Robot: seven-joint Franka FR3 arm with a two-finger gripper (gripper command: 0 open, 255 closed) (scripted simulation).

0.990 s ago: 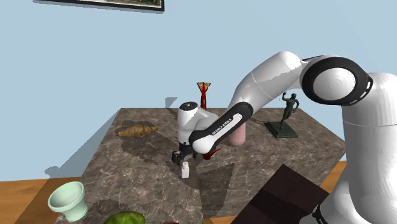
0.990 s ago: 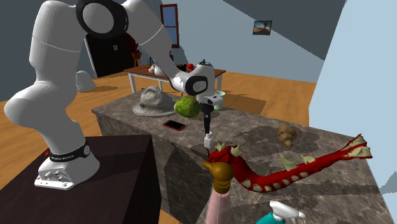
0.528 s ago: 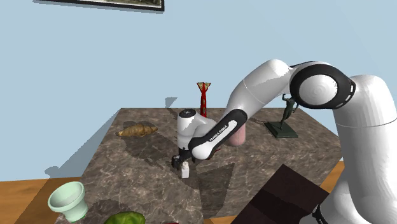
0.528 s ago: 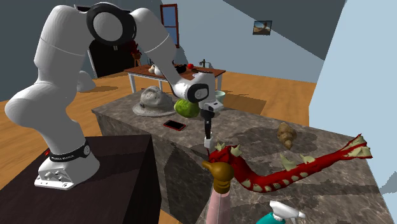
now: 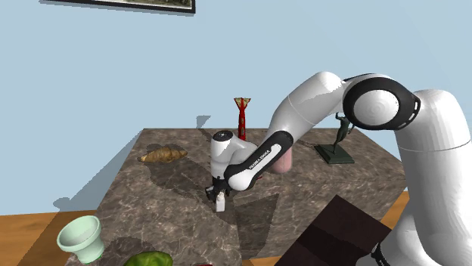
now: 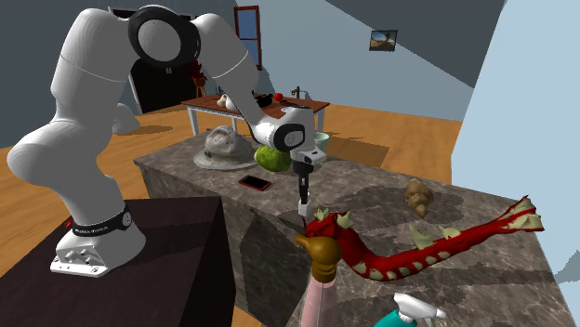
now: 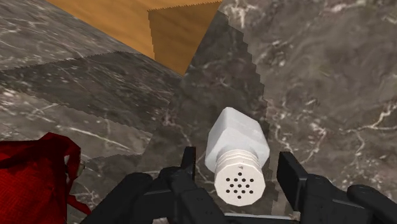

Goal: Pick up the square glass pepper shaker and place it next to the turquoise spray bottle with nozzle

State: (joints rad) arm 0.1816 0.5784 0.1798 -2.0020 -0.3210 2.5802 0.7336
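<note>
Under me the counter [image 7: 331, 76] reads as dark brown stone, veined in white like marble, and smooth. The pepper shaker [image 7: 236, 137] is drawn plain matt white, with a ribbed cap pierced by small holes. My claw [image 7: 236, 164] is matt black. Past the counter's edge, the floor [image 7: 159, 25] is warm orange wood.

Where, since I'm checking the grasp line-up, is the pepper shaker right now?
The white pepper shaker stands on the marble tabletop near its middle in the shoulder view, between the fingers of the open gripper, untouched.
</note>
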